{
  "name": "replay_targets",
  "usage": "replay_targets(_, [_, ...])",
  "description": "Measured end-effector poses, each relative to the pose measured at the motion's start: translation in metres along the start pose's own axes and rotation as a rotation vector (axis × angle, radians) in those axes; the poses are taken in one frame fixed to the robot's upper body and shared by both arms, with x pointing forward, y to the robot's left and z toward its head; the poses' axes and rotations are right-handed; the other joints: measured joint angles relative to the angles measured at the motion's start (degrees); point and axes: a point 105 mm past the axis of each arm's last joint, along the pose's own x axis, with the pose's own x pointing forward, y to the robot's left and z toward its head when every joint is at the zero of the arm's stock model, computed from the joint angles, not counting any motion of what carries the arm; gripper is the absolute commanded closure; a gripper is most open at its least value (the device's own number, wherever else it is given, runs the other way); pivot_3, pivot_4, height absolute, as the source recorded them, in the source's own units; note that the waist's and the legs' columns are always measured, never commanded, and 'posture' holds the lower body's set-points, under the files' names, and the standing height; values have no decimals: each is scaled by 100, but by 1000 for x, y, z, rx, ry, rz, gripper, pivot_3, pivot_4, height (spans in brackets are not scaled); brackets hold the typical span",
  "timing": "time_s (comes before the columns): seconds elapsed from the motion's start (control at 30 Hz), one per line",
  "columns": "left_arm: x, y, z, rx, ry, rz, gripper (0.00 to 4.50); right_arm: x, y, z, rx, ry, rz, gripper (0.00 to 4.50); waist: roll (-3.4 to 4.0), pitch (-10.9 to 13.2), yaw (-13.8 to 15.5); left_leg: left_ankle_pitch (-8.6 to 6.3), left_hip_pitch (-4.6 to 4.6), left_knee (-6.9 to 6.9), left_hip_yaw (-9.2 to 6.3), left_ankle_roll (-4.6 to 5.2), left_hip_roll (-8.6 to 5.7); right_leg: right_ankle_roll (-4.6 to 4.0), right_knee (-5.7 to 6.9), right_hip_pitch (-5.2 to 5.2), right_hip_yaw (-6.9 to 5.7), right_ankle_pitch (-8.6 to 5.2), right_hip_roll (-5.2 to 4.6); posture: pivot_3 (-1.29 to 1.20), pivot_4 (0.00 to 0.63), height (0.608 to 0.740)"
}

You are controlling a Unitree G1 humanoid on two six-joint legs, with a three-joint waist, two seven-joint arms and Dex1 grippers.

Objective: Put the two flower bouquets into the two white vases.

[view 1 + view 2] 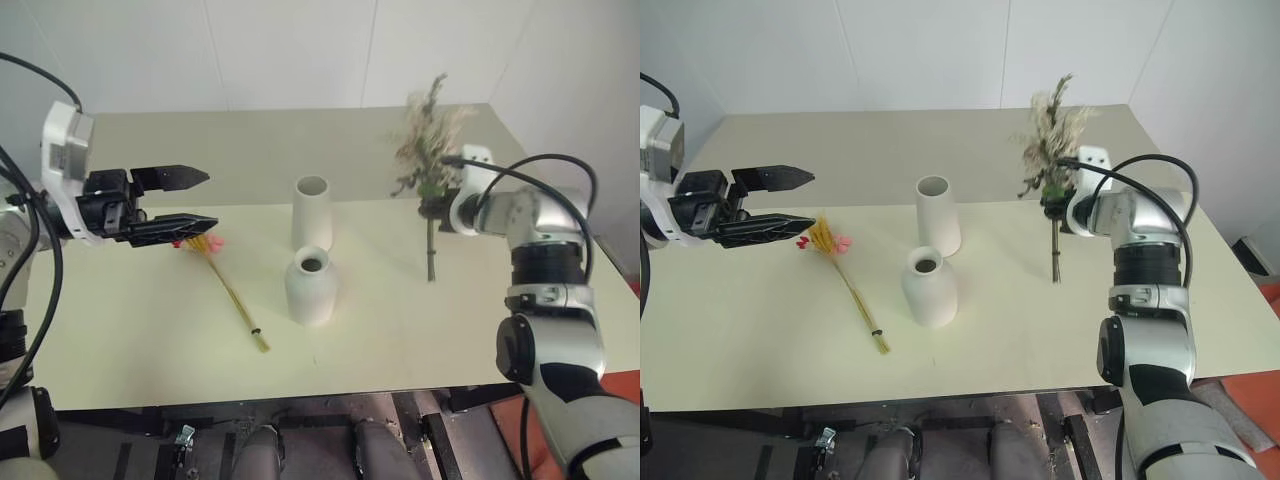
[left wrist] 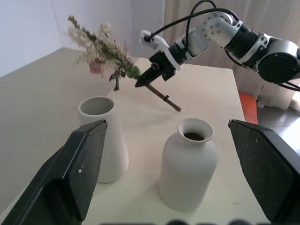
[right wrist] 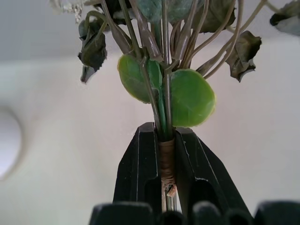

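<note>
While both white vases, the tall cylinder vase [image 1: 311, 211] and the squat bottle vase [image 1: 311, 286], stand empty, the right gripper [image 1: 436, 208] clamps the bushy bouquet [image 1: 428, 150] aloft; the grass bundle [image 1: 228, 288] lies on the table [image 1: 120, 330] beneath the wide-spread left gripper [image 1: 190, 201].

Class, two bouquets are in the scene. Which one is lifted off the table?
The bushy bouquet, clamped upright by its stems in the right gripper. The slim yellow grass bundle lies flat on the table, untouched.
</note>
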Motion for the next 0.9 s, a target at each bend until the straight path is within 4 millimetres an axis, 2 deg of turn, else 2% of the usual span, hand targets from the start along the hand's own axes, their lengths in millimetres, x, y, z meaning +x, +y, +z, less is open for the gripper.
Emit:
replay_targets(0.07, [-4,3,-4,-20,-2,2,0,-11,25,39,-20,-228,116,4291,1,1,-64,0,7,-4,0,0,6,-1,8,1,-1,-1,7,0,150,740])
replay_targets(0.1, [-5,4,-5,-21,-3,2,0,-15,35,49,-22,-284,154,4291,1,0,-92,0,8,-5,0,0,7,-2,11,0,-1,-1,7,0,150,740])
replay_targets(0.2, [-9,4,-8,-28,-14,-20,0,-24,83,82,-22,-479,345,4291,2,1,-151,0,15,-5,0,0,9,-3,18,1,0,-1,10,0,150,740])
replay_targets(0.3, [-12,4,-10,-35,-21,-36,0,-32,122,104,-26,-591,484,4291,3,2,-130,0,13,-5,-1,0,8,-4,17,1,-1,-2,9,0,150,740])
replay_targets(0.4, [-14,3,-10,-26,-22,-54,0,-30,146,109,-44,-631,547,4291,2,1,-101,0,9,-5,-1,0,7,-4,13,3,-3,-2,6,0,150,740])
replay_targets(0.57, [-17,4,-10,-17,-7,-41,0,-17,171,93,-45,-590,621,4291,2,1,-75,0,7,-4,-2,0,6,-5,16,0,-5,-3,5,0,150,740])
replay_targets(0.67, [-17,4,-10,-17,-7,-40,0,-17,180,92,-67,-605,654,4291,2,1,-86,0,8,-4,-2,0,6,-5,16,0,-5,-3,5,0,150,740])
replay_targets(0.9, [-16,4,-10,-13,-5,-38,0,-5,186,81,-77,-592,660,4291,2,1,-104,0,10,-4,-2,0,6,-5,18,0,-4,-3,6,0,150,740])
